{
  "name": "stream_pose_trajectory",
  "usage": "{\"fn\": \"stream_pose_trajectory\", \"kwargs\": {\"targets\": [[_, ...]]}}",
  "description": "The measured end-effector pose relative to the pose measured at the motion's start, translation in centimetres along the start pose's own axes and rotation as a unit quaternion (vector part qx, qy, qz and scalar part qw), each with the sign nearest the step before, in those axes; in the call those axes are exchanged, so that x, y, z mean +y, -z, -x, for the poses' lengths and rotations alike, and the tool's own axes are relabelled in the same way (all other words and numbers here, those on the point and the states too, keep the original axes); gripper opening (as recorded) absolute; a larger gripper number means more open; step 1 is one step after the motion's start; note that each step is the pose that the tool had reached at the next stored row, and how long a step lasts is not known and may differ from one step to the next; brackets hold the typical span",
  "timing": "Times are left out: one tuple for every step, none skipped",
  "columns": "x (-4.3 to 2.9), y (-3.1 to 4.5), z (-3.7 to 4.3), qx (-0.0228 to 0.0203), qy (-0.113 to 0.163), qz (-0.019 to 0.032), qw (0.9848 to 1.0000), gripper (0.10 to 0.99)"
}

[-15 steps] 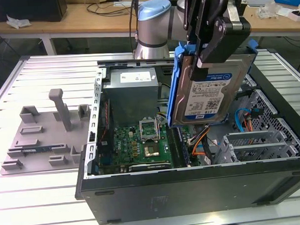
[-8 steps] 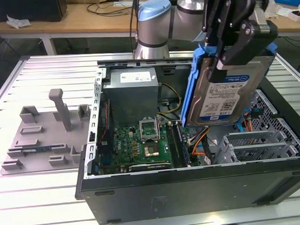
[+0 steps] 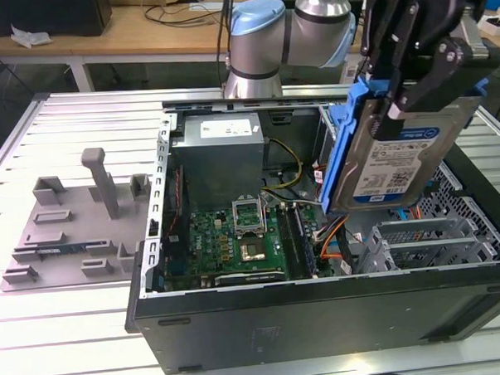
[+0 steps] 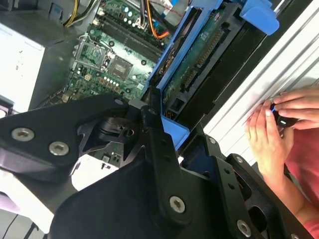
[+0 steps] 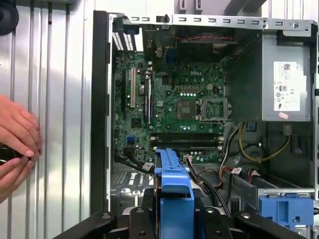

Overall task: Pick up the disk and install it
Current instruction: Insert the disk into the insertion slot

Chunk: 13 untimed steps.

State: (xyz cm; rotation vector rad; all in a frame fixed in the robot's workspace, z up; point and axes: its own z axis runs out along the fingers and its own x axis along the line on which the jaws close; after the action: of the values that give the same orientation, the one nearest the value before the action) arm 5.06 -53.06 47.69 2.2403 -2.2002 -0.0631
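The disk [image 3: 398,160], a silver hard drive with a white-and-blue label in a blue carrier bracket, hangs tilted above the right side of the open computer case [image 3: 322,317]. My gripper [image 3: 402,98] is shut on its upper edge. The second wrist view has the disk's [image 4: 199,59] green circuit-board underside and blue frame running away from the black fingers [image 4: 152,129]. In the first wrist view the disk's [image 5: 172,172] blue edge sticks out between the jaws, over the case's interior. The metal drive cage [image 3: 427,242] lies just below the disk.
Inside the case are the green motherboard [image 3: 236,238], the grey power supply [image 3: 219,151] and loose cables [image 3: 331,234]. A grey fixture plate [image 3: 69,233] lies on the table at the exterior view's left. A person's hands [image 4: 274,129] rest on the ribbed table beside the case.
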Motion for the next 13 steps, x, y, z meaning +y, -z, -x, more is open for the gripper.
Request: {"fn": "stream_pose_trajectory", "kwargs": {"targets": [[-0.2,0.0,-0.04,0.0,0.0,0.0,1.0,0.369],[-0.56,-0.01,-0.11,0.0,0.0,0.0,1.0,0.369],[-0.99,-0.01,-0.2,0.0,-0.001,0.0,1.0,0.369],[-1.33,-0.02,-0.26,0.0,-0.001,-0.0001,1.0,0.369],[-1.78,-0.03,-0.34,-0.0001,-0.001,0.0,1.0,0.369],[-2.07,-0.03,-0.38,-0.0001,-0.001,0.0,1.0,0.369],[-2.27,-0.04,-0.41,-0.0001,-0.001,0.0,1.0,0.369],[-2.78,-0.05,-0.46,-0.0001,-0.002,-0.0001,1.0,0.369],[-3.04,-0.06,-0.49,-0.0001,-0.002,-0.0001,1.0,0.369],[-3.29,-0.06,-0.51,-0.0001,-0.002,-0.0001,1.0,0.369],[-3.66,-0.07,-0.55,-0.0001,-0.002,-0.0001,1.0,0.369],[-4.0,-0.08,-0.63,-0.0001,-0.003,-0.0001,1.0,0.369],[-4.17,-0.1,-0.72,-0.0001,-0.004,-0.0001,1.0,0.369]]}}
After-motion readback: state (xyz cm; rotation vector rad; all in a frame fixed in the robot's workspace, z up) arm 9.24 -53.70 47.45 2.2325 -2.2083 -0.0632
